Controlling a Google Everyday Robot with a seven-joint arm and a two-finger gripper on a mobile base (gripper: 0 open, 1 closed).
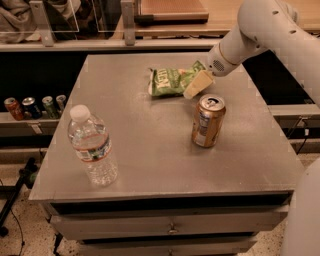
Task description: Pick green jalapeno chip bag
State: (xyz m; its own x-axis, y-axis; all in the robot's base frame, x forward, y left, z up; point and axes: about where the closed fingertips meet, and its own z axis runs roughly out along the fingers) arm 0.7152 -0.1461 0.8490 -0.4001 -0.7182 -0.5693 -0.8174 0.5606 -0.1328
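Observation:
The green jalapeno chip bag (171, 80) lies flat near the far middle of the grey table (150, 140), white lettering facing up. My gripper (196, 85) hangs on the white arm coming in from the upper right. Its pale fingers sit low at the bag's right end, overlapping its edge. The bag rests on the table. A gold-brown soda can (208, 121) stands upright just in front of the gripper.
A clear water bottle (93, 146) stands at the front left of the table. Several soda cans (34, 106) line a low shelf to the left. A wooden tray (172, 9) sits on the counter behind. Drawers run under the table's front edge.

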